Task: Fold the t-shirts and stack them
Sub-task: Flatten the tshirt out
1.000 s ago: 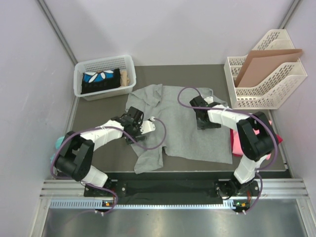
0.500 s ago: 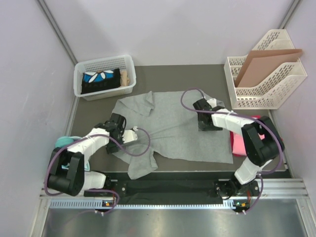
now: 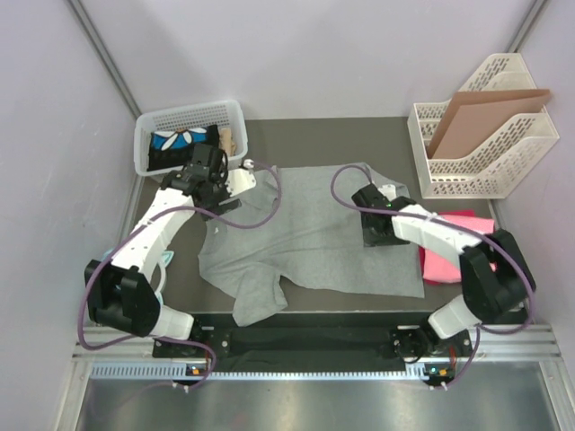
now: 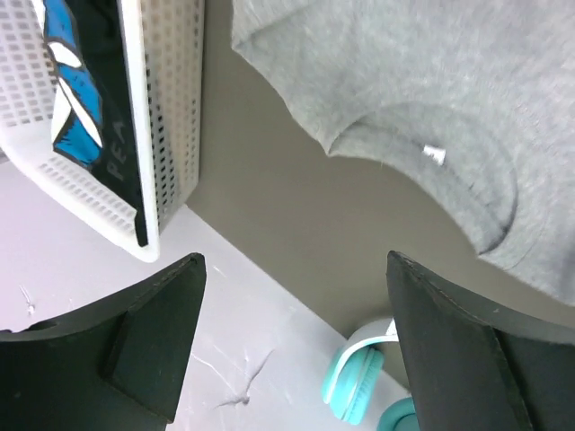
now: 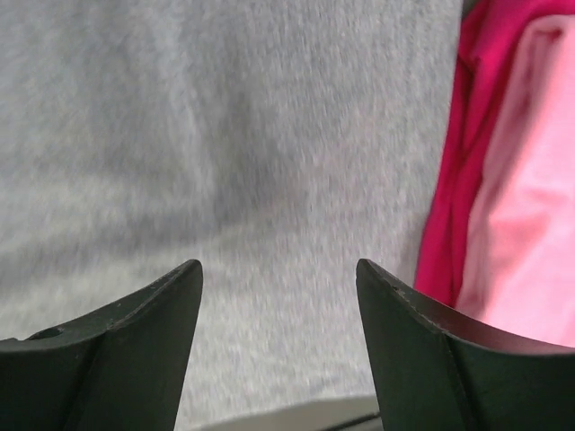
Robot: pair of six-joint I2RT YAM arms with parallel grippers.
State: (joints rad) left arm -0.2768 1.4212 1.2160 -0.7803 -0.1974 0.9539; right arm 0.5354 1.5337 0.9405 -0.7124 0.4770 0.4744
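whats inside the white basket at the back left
A dark cloth with a blue and white print, and a small tan thing at its right end. The left gripper covers the basket's near right part, and anything under the cloth is hidden.

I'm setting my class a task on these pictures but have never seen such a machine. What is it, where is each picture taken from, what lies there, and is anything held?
These are two robot arms bolted at the near edge of a table, each ending in a two-finger gripper. The wide picture looks down from above; the other two come from wrist cameras, so the dark shapes at the bottom are fingers. A grey t-shirt lies spread on the table, pink shirts at its right. A basket and a rack with cardboard stand at the back. The left gripper hangs near the basket, the right gripper over the grey t-shirt; both are open, holding nothing.
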